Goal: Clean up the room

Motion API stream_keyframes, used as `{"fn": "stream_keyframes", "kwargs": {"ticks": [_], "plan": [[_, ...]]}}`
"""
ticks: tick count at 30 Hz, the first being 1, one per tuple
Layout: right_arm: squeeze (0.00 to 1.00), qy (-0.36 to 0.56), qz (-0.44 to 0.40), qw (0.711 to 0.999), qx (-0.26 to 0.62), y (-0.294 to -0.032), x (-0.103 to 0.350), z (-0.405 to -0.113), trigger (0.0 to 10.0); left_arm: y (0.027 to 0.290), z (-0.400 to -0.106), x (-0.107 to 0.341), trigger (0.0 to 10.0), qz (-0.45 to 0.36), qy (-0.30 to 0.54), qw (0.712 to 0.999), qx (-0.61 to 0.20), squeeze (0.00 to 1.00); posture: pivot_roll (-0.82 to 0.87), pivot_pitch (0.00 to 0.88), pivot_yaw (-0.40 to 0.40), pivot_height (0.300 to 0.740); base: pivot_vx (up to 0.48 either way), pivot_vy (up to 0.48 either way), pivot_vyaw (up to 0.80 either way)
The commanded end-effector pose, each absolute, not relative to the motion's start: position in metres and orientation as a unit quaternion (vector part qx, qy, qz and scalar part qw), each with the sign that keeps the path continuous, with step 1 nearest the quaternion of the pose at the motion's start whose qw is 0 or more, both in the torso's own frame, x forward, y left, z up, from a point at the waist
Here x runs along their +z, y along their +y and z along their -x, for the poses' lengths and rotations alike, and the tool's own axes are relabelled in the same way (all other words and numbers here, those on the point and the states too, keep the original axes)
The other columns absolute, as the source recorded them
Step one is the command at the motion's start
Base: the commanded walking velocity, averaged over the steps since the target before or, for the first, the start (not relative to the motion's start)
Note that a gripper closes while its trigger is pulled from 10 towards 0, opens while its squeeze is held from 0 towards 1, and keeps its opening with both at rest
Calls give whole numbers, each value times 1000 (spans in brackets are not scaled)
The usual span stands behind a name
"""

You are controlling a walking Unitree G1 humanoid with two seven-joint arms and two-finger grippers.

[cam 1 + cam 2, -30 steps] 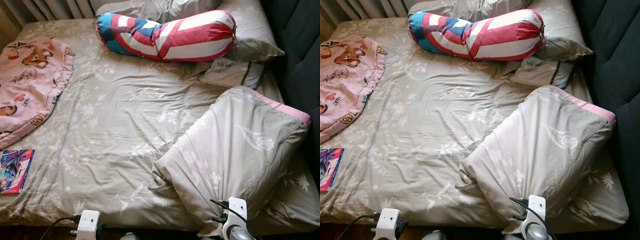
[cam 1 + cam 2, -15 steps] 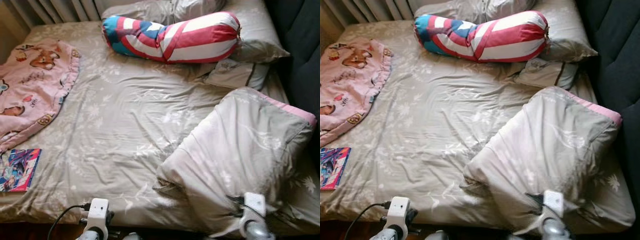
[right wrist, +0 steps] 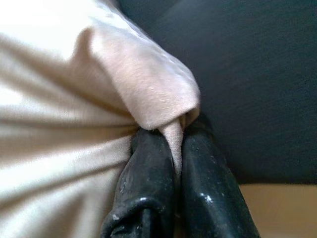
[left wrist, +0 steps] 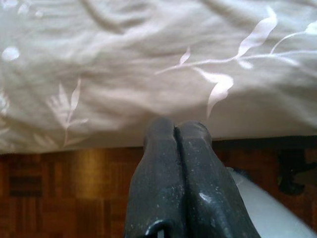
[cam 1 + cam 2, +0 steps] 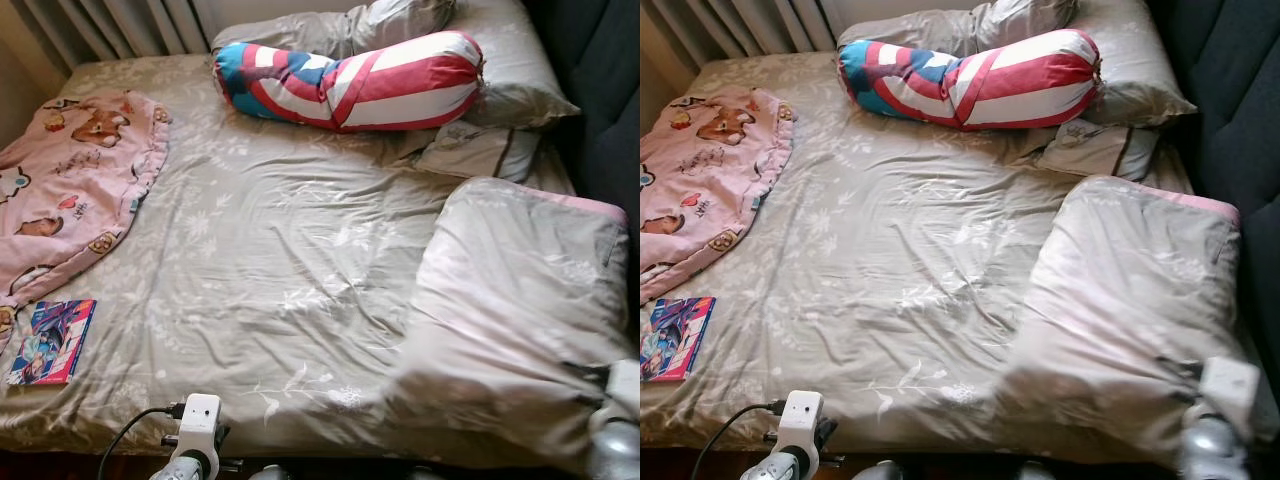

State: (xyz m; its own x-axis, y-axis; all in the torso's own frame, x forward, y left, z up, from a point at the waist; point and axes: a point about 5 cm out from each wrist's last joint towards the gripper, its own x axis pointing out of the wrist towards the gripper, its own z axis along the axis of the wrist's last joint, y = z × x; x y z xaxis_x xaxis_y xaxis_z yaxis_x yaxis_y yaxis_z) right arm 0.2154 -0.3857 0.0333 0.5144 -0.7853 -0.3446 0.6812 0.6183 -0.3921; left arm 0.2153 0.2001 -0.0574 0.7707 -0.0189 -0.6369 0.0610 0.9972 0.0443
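Head views: the folded duvet point(image 5: 510, 310) lies on the bed's point(image 5: 260, 250) right side, its near corner at the right tool point(image 3: 177, 131). Right wrist view: that tool is clamped on a duvet fold. Left wrist view: the left tool point(image 4: 176, 130), closed and empty, hangs before the bed's edge.

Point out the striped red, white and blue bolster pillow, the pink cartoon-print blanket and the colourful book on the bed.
Striped red, white and blue bolster pillow point(image 5: 350, 85), left eye view, its middle.
Pink cartoon-print blanket point(image 5: 75, 185), left eye view, its centre.
Colourful book point(image 5: 52, 341), left eye view, its cover.
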Motion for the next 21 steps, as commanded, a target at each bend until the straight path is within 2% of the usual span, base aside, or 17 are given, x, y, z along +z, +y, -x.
{"fn": "stream_keyframes", "kwargs": {"ticks": [1, 3, 7, 8, 9, 10, 17, 18, 21], "plan": [[0, 196, 112, 860, -458, -402, 59, -221, 0, 203, -204, -65, 10000, -30, 363, 931, -15, 0, -112, 133, 30, 740, 0, 0, 0], [0, 196, 128, 841, -488, -426, 75, -209, 0, 201, -203, -65, 10000, -28, 364, 931, -15, 0, -114, 132, 26, 740, 0, 0, 0], [0, 223, 110, 836, -489, -431, 69, -200, 0, 200, -202, -66, 10000, -27, 366, 930, -14, 0, -114, 132, 25, 740, 0, 0, 0], [0, 244, 92, 842, -472, -425, 60, -200, 941, 200, -202, -67, 10000, -27, 367, 930, -14, 0, -117, 135, 26, 740, 0, 0, 0], [0, 253, 87, 844, -465, -421, 55, -201, 7765, 200, -202, -67, 10000, -27, 368, 929, -14, 0, -117, 135, 26, 740, 0, 0, 0], [0, 265, 80, 848, -451, -415, 49, -202, 10000, 200, -201, -67, 10000, -28, 368, 929, -14, 0, -113, 136, 28, 740, 0, 0, 0], [0, 289, 41, 848, -442, -401, 31, -200, 10000, 200, -201, -68, 10000, -28, 370, 929, -15, 0, -99, 138, 32, 740, 0, 0, 0], [1000, 280, 41, 843, -457, -405, 34, -199, 10000, 200, -200, -68, 10000, -28, 370, 928, -14, 0, -96, 139, 32, 740, 0, 0, 0], [1000, 259, 59, 836, -481, -415, 47, -199, 10000, 203, -199, -68, 10000, -27, 373, 928, -11, 0, -98, 139, 32, 740, 0, 0, 0]]}}
